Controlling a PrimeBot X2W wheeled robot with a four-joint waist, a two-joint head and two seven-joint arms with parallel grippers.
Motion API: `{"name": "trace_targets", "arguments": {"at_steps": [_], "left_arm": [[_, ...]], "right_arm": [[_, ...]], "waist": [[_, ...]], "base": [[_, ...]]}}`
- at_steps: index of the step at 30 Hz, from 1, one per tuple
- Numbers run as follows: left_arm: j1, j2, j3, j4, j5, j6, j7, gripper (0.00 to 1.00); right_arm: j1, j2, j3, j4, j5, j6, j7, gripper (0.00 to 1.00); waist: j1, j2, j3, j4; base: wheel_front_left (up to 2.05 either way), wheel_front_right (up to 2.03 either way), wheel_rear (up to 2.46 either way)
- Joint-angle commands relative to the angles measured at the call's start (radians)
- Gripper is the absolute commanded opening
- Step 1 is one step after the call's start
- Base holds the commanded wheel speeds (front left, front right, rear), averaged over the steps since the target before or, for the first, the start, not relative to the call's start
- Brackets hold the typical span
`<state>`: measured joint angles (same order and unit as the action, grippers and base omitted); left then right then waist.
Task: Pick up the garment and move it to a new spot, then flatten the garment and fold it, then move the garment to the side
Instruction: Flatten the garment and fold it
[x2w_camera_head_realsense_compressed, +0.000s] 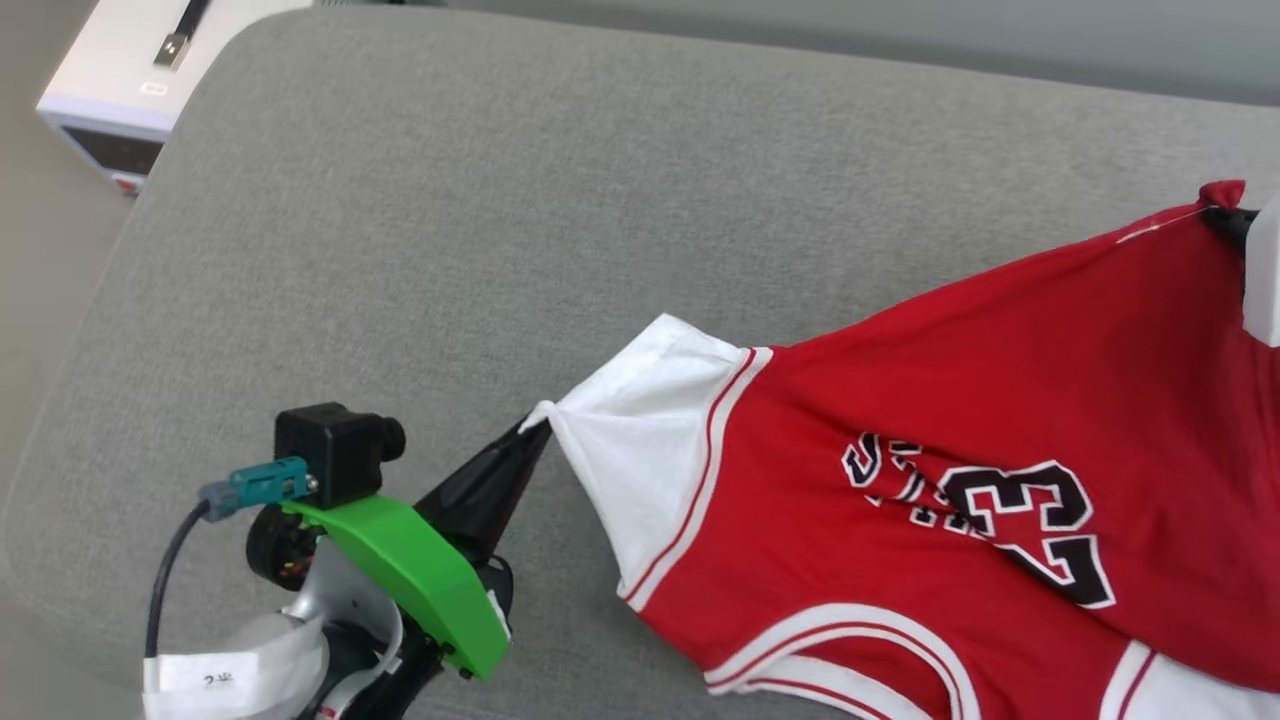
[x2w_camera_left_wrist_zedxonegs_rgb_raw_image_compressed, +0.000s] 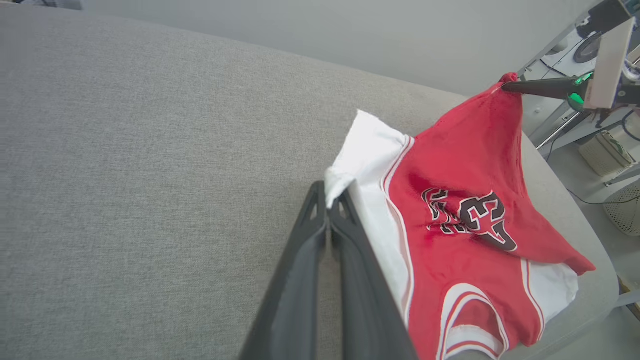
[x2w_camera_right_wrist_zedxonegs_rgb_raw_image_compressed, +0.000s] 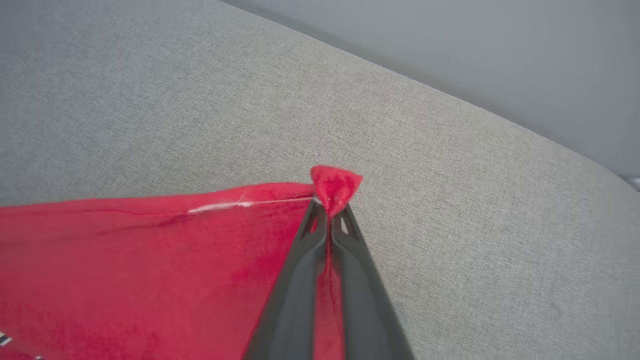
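1 garment (x2w_camera_head_realsense_compressed: 900, 400), red, spread across the grey cushion (x2w_camera_head_realsense_compressed: 400, 250), stretched between 2 grippers. Left gripper (x2w_camera_head_realsense_compressed: 535, 428) is pressed together, pinching the tip of a white sleeve (x2w_camera_head_realsense_compressed: 650, 440). Right gripper (x2w_camera_right_wrist_zedxonegs_rgb_raw_image_compressed: 328, 209) is pressed together, pinching a red corner. 2 white sleeves visible.

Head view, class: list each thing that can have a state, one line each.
garment: unfolded, creased, stretched between both grippers.
left gripper: shut on the garment's white sleeve tip.
right gripper: shut on the garment's red corner.
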<state>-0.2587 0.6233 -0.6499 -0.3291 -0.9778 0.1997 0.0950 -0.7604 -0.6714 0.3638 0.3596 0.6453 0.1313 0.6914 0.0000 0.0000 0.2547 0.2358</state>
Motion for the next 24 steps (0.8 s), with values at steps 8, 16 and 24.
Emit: {"name": "trace_targets", "arguments": {"at_steps": [8,16,24], "left_arm": [[-0.026,0.029,0.078,-0.020,-0.002,0.046,-0.043,0.00],[-0.100,0.043,0.156,-0.040,0.004,0.079,-0.060,0.00],[-0.194,0.055,0.217,-0.046,0.030,0.113,-0.070,0.00]], "right_arm": [[0.015,-0.007,-0.023,-0.025,0.032,-0.001,-0.095,0.00],[0.046,-0.004,-0.079,-0.099,0.044,-0.001,-0.151,0.00],[0.089,0.009,-0.132,-0.208,0.036,-0.001,-0.164,0.00]], "waist": [[0.0000,0.0000,-0.124,-0.112],[0.0000,0.0000,-0.177,-0.179],[0.0000,0.0000,-0.212,-0.237]], "base": [[0.00,0.00,0.00],[0.00,0.00,0.00],[0.00,0.00,0.00]]}}
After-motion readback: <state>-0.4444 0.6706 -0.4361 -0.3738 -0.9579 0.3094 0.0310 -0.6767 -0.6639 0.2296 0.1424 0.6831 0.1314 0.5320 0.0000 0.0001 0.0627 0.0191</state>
